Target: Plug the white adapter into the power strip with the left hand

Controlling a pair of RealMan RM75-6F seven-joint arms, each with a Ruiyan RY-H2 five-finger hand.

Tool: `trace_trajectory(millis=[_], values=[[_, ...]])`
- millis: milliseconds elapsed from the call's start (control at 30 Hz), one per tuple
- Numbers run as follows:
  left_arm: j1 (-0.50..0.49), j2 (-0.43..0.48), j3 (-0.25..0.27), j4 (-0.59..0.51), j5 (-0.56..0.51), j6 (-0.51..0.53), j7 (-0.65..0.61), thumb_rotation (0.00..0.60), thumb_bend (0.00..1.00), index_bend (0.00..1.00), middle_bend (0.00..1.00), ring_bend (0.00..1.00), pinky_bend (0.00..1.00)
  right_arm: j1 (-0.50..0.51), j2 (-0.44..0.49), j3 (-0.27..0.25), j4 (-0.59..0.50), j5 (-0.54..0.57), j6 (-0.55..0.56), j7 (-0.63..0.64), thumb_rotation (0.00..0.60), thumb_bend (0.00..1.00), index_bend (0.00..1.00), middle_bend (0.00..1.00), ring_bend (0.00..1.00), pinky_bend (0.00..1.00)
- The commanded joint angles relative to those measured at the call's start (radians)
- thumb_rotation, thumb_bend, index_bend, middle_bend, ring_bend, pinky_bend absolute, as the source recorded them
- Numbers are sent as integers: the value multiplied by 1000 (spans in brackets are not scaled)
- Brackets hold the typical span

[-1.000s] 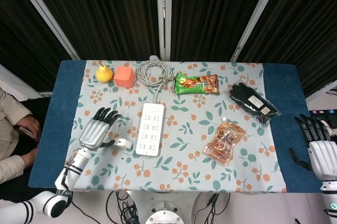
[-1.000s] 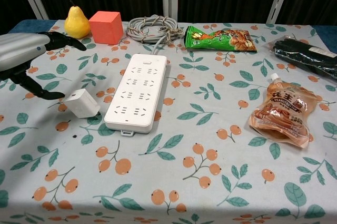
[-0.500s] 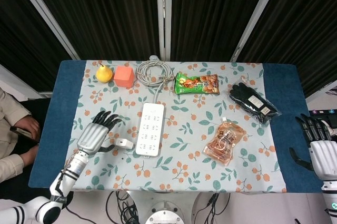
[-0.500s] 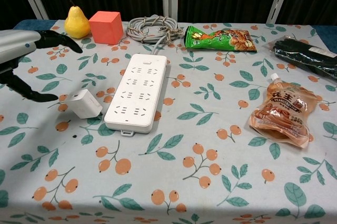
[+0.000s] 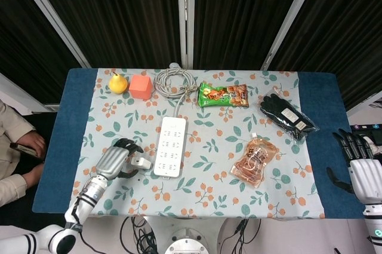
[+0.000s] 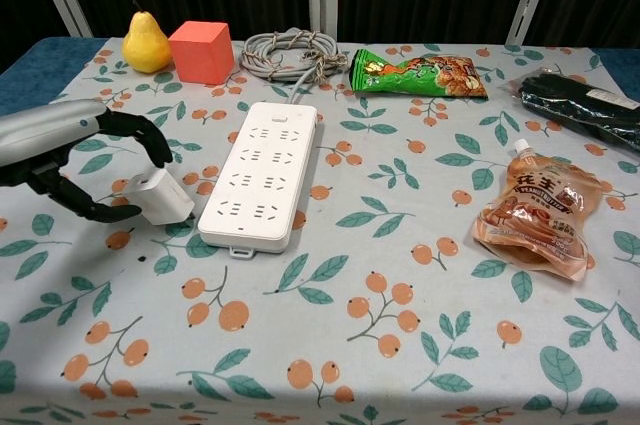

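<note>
Chest view: left hand (image 6: 60, 150) fingers (image 6: 135, 130) grasping white adapter (image 6: 160, 196); right hand (image 5: 363, 170) released, head view only.

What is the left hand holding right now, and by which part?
The left hand has its fingers curled around the white adapter, thumb at the near side, fingers over the far edge. A firm hold cannot be told; the adapter sits on the table.

Large Chinese characters stand on the label of the amber drink pouch (image 6: 534, 215), seen in the chest view; they look like 花生, but the smaller lines under them are too blurred to read. The green snack packet (image 6: 420, 73) carries print that cannot be made out. Nothing else shows legible writing.
</note>
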Motion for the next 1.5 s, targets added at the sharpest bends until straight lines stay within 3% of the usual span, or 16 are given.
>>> trace_trajectory(millis=[33, 800, 900, 1067, 1267, 1500], values=[[-4, -17, 1, 14, 1, 5, 12, 600, 260, 333, 323, 169, 147, 0, -1, 0, 2, 0, -1, 1, 600, 285, 0, 8, 0, 0], [-17, -58, 20, 64, 40, 21, 42, 600, 374, 417, 394, 208, 146, 3, -4, 1, 6, 4, -12, 7, 600, 285, 0, 19, 0, 0], [-19, -67, 18, 86, 57, 35, 37, 600, 374, 483, 484, 287, 182, 2, -4, 1, 6, 5, -12, 8, 600, 285, 0, 20, 0, 0], [-30, -68, 9, 120, 95, 60, 31, 600, 371, 598, 613, 418, 333, -1, -5, 1, 8, 4, -7, 12, 600, 285, 0, 21, 0, 0], [-94, 16, -51, 29, 95, 21, 89, 600, 382, 612, 664, 482, 460, -3, -5, 4, 9, -2, 5, 15, 600, 284, 0, 21, 0, 0], [-215, 60, -160, -46, -11, -101, 181, 600, 403, 626, 698, 529, 524, -3, -3, 4, 6, -6, 8, 14, 600, 284, 0, 21, 0, 0]])
